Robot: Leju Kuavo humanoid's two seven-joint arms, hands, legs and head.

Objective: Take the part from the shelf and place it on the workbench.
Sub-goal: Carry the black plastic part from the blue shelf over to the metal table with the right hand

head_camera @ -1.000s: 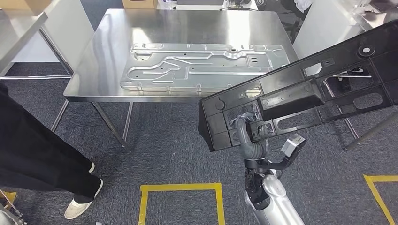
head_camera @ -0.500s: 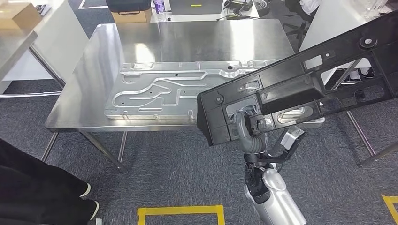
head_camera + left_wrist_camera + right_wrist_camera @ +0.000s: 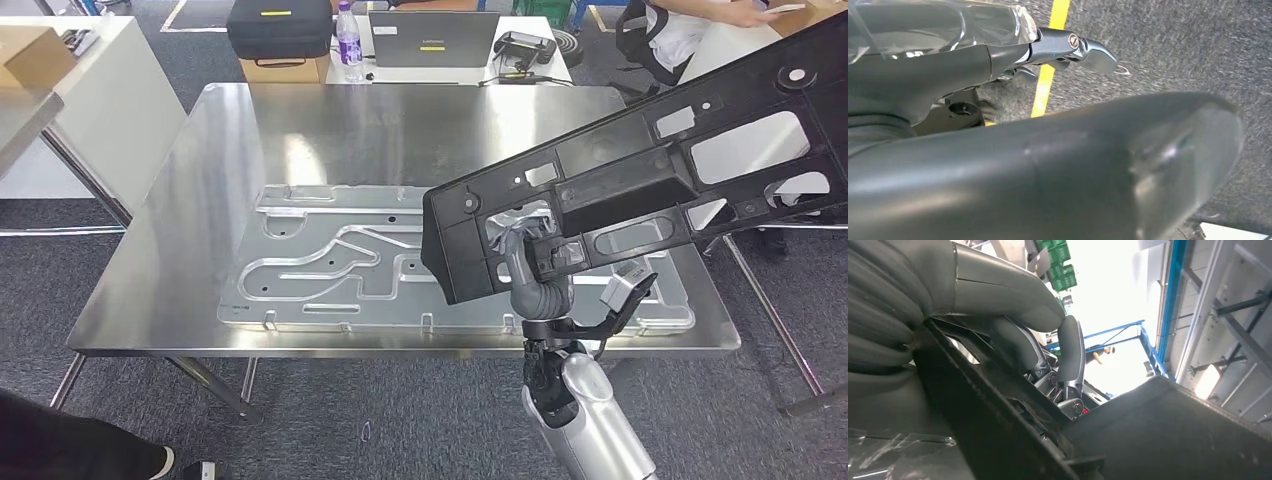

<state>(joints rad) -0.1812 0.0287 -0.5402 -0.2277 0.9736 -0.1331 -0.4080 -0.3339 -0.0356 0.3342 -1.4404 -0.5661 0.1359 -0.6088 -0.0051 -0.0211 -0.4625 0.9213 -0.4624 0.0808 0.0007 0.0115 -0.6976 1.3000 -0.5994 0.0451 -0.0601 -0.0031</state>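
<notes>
Stamped metal panel (image 3: 400, 270) lies flat on tabletop (image 3: 210, 180), along the near edge, spanning most of its width, closer to the right edge than the left. Long moulded part (image 3: 640, 190) held above the near right corner by right robot hand (image 3: 535, 258), which grips it near its lower left end; part slopes up to the right, past the tabletop's right edge. Behind the far edge: a second table with bag (image 3: 280, 25), bottle (image 3: 348, 45), laptop (image 3: 432, 38) in a row left to right. Left robot hand (image 3: 1068, 47) hangs over the floor.
</notes>
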